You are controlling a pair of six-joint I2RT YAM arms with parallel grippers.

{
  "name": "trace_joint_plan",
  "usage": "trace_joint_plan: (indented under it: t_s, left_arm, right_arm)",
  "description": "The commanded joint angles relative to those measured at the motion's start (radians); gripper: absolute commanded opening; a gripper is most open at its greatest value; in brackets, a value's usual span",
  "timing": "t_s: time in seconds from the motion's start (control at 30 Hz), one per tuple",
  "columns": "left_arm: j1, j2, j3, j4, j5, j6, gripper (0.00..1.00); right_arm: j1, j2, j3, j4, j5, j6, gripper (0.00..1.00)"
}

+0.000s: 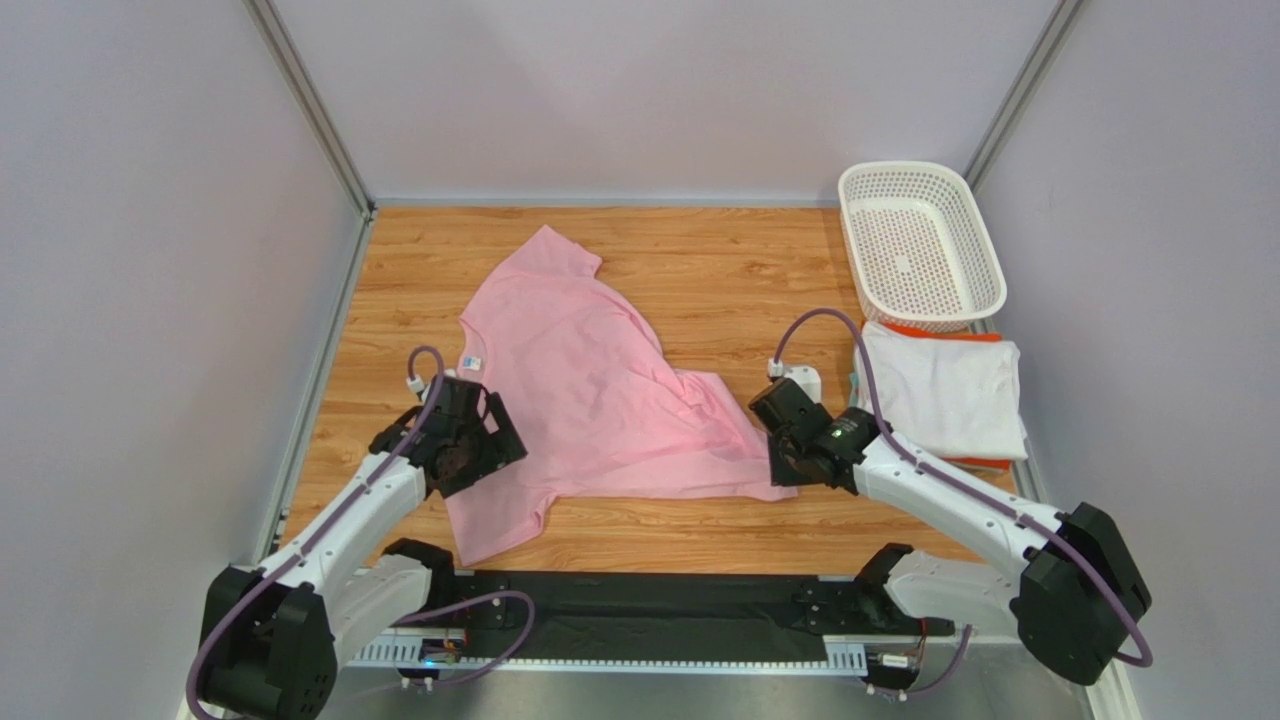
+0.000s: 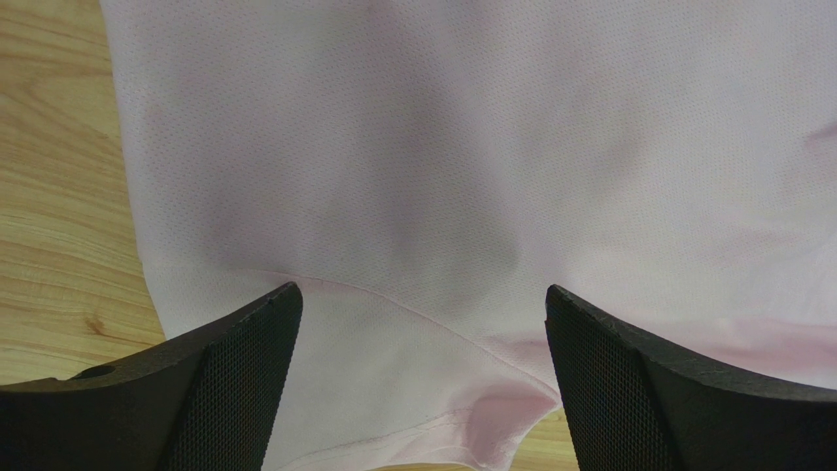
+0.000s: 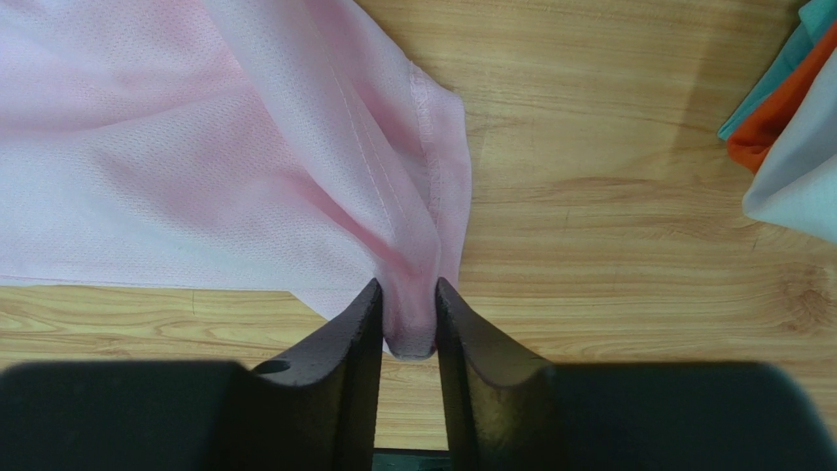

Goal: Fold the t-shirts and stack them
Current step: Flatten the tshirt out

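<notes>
A light pink t-shirt [image 1: 579, 383] lies spread and rumpled on the wooden table. My left gripper [image 1: 478, 435] is open, its fingers [image 2: 246, 383] wide apart just above the shirt's left sleeve area [image 2: 413, 196]. My right gripper [image 1: 784, 435] is shut on a bunched fold of the pink t-shirt [image 3: 411, 314] at its right corner. A stack of folded clothes, white on top with orange and teal beneath, lies at the right edge; its corner shows in the right wrist view [image 3: 791, 147].
A white perforated basket [image 1: 920, 240] stands at the back right, just behind the folded clothes. Grey walls close the table on the left, back and right.
</notes>
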State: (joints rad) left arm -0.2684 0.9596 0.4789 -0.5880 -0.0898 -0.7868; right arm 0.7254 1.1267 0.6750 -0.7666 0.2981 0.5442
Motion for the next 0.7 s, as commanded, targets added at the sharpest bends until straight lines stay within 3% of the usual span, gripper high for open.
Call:
trace_joint_plan:
  t_s: [0.0, 0.2, 0.3, 0.67]
  left_arm:
    - [-0.002, 0.007, 0.036, -0.010, -0.024, -0.002, 1.00]
    - [-0.002, 0.025, 0.040, -0.006, -0.025, 0.000, 1.00]
    - [0.000, 0.034, 0.041, -0.006, -0.025, 0.001, 1.00]
    - [0.000, 0.047, 0.049, -0.004, -0.033, 0.001, 1.00]
  right_arm:
    - [0.008, -0.034, -0.003, -0.017, 0.016, 0.037, 0.26]
    - [0.014, -0.106, -0.028, -0.020, -0.056, 0.040, 0.16]
    - [0.032, -0.140, -0.046, -0.031, -0.128, 0.065, 0.22]
    - [0.183, -0.186, -0.133, -0.146, -0.128, 0.359, 0.20]
